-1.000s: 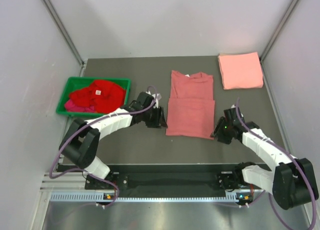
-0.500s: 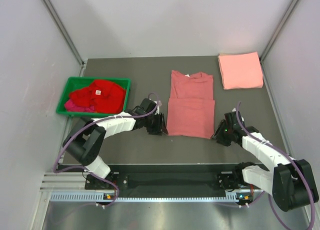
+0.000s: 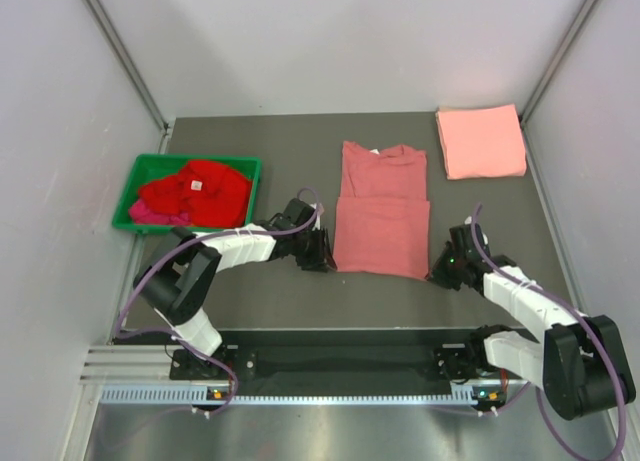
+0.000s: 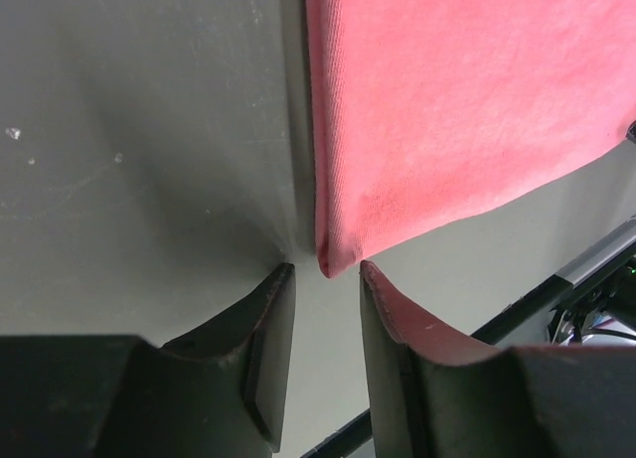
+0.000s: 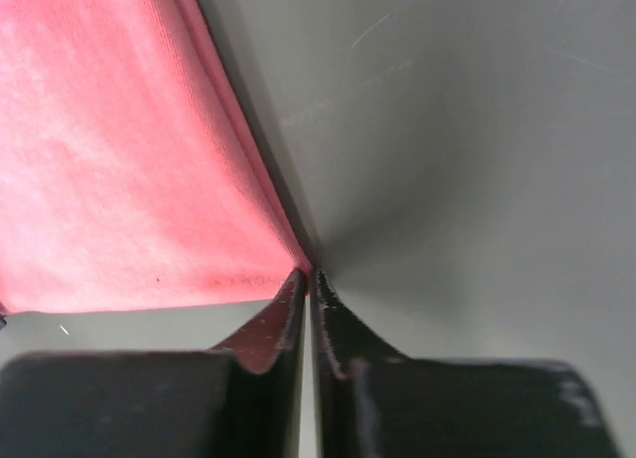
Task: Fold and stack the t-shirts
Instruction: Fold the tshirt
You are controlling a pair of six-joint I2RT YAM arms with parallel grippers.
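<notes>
Left wrist view shows you the left pincer (image 4: 323, 269) parted, a corner of the rose-red t-shirt (image 4: 447, 110) between its tips on the surface (image 4: 139, 130). Your right pincer (image 5: 308, 276) looks clenched on the opposite corner, at the lower centre of its frame.

The top camera is looking down over the whole tabletop (image 3: 260, 141). The wrist cameras are peering closely at opposite lower corners of the rose-red t-shirt (image 3: 380, 216), which it shares.

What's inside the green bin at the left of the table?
A crumpled bright red t-shirt fills most of the green bin, with a magenta t-shirt showing at its near-left corner. The floor is covered, so anything underneath cannot be seen.
</notes>
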